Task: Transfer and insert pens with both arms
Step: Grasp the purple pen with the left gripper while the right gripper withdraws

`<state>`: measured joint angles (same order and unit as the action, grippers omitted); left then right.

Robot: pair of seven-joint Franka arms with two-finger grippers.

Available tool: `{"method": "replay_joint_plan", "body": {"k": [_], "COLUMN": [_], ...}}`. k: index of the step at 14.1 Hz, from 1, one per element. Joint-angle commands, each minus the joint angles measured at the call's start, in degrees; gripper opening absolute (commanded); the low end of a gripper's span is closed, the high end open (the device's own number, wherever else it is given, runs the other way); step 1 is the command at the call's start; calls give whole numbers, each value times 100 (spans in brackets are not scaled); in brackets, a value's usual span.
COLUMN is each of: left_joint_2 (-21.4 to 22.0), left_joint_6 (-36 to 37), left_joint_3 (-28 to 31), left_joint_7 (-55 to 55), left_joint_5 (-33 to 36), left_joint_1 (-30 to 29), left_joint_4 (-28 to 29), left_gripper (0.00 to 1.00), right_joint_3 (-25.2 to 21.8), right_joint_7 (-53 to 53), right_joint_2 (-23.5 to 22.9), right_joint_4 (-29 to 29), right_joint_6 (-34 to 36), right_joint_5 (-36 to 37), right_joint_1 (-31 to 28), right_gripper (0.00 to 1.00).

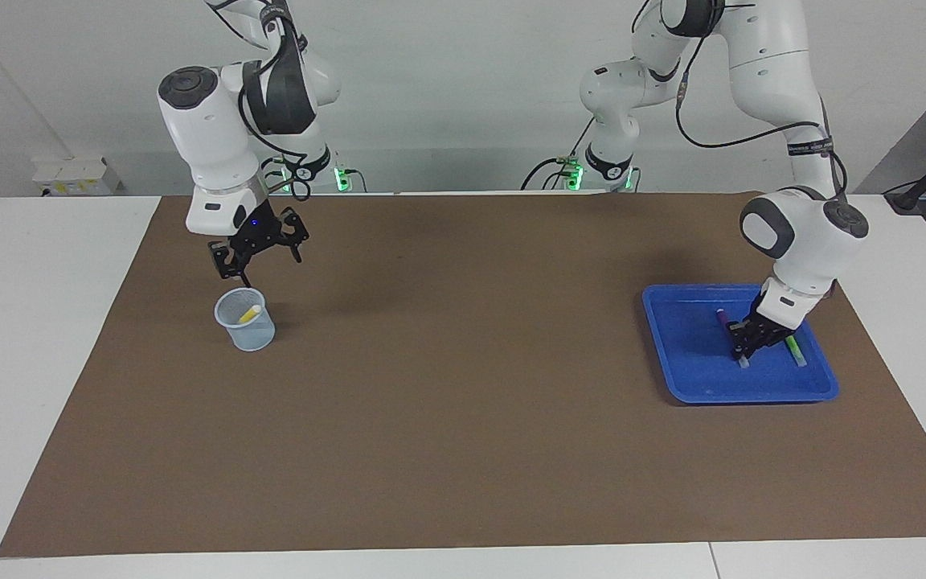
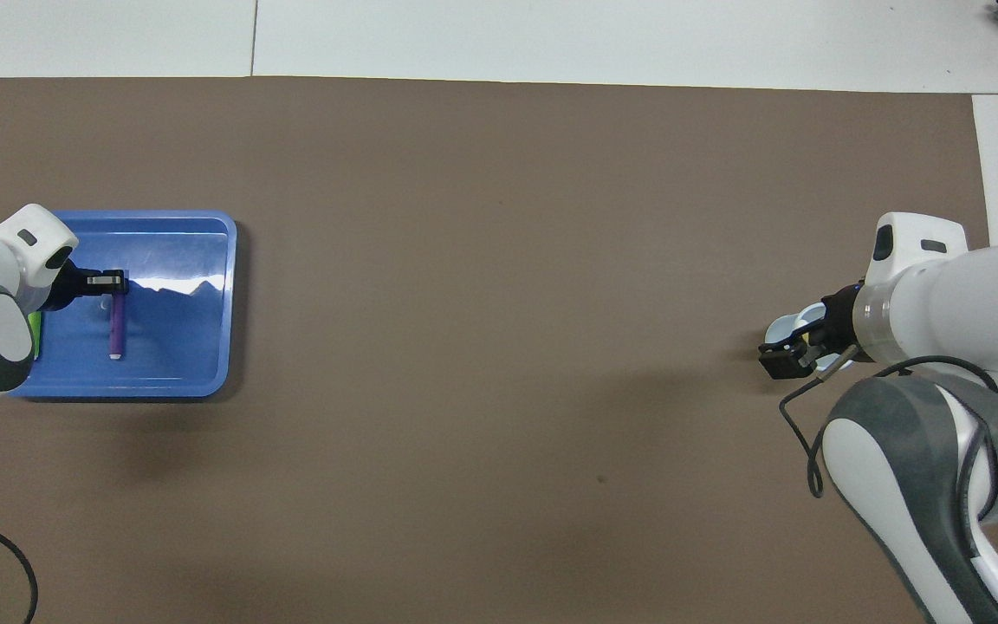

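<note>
Left hand [image 1: 743, 351] apparently clamps purple pen [image 1: 724, 323] in tray [image 1: 684, 378].

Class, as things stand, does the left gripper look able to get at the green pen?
Probably yes: the left gripper, shut on the purple pen, is in the tray beside the green pen, which lies uncovered.

Open brown mat [image 1: 463, 386] is stretching between a cup [image 1: 245, 320] near the right arm's edge and a blue tray [image 1: 684, 366] near the left arm's. The right gripper [image 1: 258, 256] is hanging over the cup's mouth. The left gripper [image 1: 746, 347] is sitting down inside the tray.
</note>
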<state>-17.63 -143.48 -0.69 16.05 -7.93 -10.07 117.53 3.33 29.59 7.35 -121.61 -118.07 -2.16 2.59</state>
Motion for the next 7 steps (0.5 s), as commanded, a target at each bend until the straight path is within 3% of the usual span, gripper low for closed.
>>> {"method": "replay_joint_plan", "body": {"k": [1,7], "left_joint_2": [-100,-118], "left_joint_6": [-128,213], "left_joint_3": [16,16], "left_joint_7": [127,30], "left_joint_5": [-104,-121], "left_joint_1": [31,58], "left_joint_4": [-72,-405], "left_gripper": [0,0], "right_joint_3": [36,194], "right_joint_7": [-311,-1330], "right_joint_2": [48,30], "right_joint_4": [5,602], "right_joint_6": [301,1083], "right_joint_5": [-528,-1101], "right_joint_1": [-48,-48], "right_gripper": [100,100]}}
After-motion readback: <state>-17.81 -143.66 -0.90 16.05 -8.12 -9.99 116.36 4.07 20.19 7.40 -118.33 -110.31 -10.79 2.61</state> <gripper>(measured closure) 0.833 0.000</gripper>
